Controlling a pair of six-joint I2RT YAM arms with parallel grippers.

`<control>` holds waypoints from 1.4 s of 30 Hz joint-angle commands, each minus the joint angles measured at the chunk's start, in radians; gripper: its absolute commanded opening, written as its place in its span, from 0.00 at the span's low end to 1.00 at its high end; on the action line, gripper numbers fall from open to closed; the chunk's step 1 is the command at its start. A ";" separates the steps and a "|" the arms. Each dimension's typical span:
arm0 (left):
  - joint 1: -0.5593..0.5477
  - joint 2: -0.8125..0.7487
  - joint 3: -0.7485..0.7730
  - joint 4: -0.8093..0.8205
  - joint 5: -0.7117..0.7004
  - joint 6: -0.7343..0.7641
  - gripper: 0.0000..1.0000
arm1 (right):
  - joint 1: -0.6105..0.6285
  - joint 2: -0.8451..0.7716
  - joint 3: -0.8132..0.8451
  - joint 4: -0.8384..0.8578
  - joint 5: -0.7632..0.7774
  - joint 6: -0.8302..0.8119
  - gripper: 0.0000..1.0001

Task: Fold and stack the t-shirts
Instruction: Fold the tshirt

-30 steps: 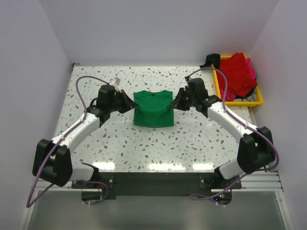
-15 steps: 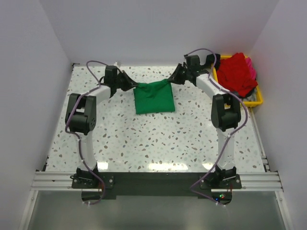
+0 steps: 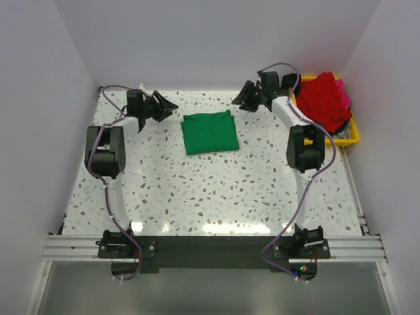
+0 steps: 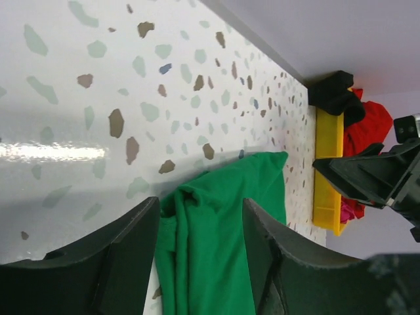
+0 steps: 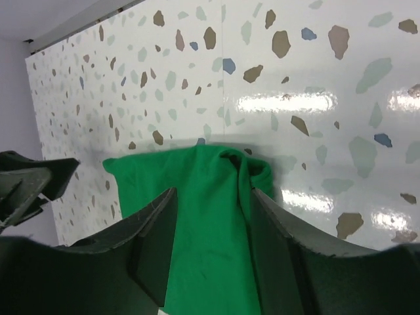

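Speckled table (image 3: 230, 190), green t-shirt (image 3: 209, 133) folded square (far corners rumpled)

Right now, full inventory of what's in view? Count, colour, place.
green t-shirt: 1, bright green, folded flat on the far middle of the table, between the grippers and touching neither
red t-shirt: at least 1, red, heaped in the tray
pink t-shirt: at least 1, pink, mostly hidden beside the red heap in the tray
dark item: 1, black, at the tray's far end; cannot tell what it is
tray: 1, yellow, far right of the table
table: 1, white with coloured speckles
left gripper: 1, black, open, left of the green t-shirt's far edge
right gripper: 1, black, open, right of that edge
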 commanded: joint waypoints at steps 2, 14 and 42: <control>-0.027 -0.138 -0.045 0.069 -0.014 0.035 0.51 | 0.035 -0.164 -0.124 0.019 0.045 -0.069 0.50; -0.143 -0.039 0.024 0.031 -0.057 0.060 0.27 | 0.116 -0.018 -0.062 0.143 -0.068 0.009 0.42; -0.033 0.049 0.219 -0.136 -0.057 0.118 0.53 | -0.013 0.201 0.053 0.415 -0.346 0.427 0.43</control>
